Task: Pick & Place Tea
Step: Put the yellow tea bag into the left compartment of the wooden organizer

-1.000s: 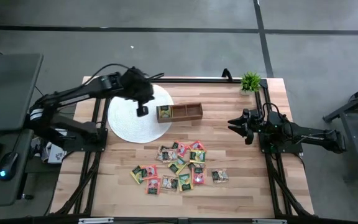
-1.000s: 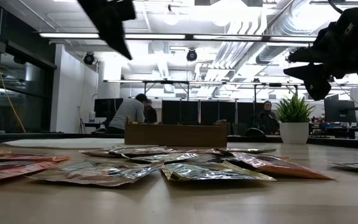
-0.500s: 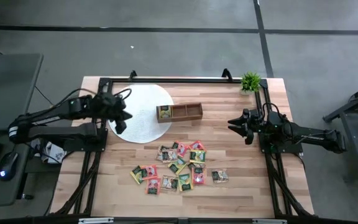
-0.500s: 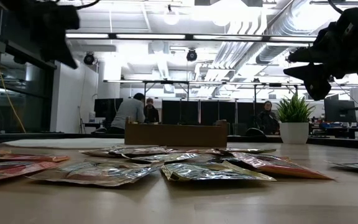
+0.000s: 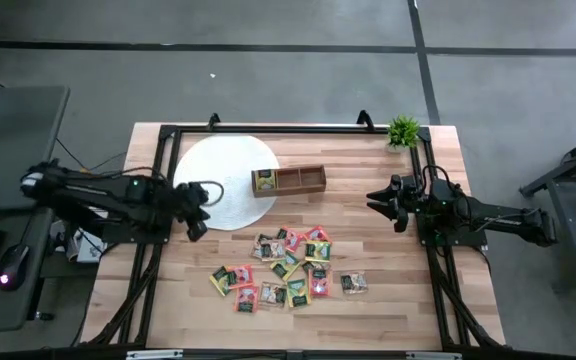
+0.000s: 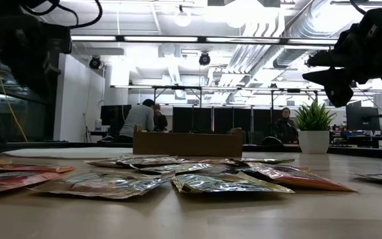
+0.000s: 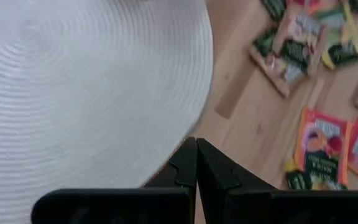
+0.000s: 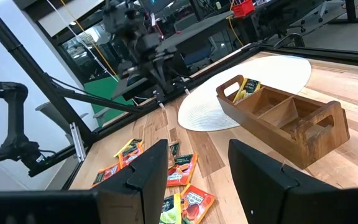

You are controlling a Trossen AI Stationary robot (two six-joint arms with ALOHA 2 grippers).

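From overhead, the wooden table (image 5: 388, 300) fills the middle of the frame, with a white round mat (image 5: 230, 170) at its upper left and a small potted plant (image 5: 403, 131) at its upper right corner. The low view alone shows the room behind, where people sit at desks. The tea packets (image 5: 288, 268) lie scattered at lower centre of the overhead frame, below the wooden tray (image 5: 289, 181).

The right wrist view confirms what the overhead shows: the tray (image 8: 283, 118) has three compartments, and only the end one nearest the mat holds a green-yellow packet (image 8: 248, 88); the other two are bare.

The left gripper (image 5: 197, 213), at left centre by the mat's lower edge, is clenched on nothing; its wrist view shows the fingers (image 7: 182, 165) pressed together. The right gripper (image 5: 386, 203), at right centre, stands released, holding nothing.
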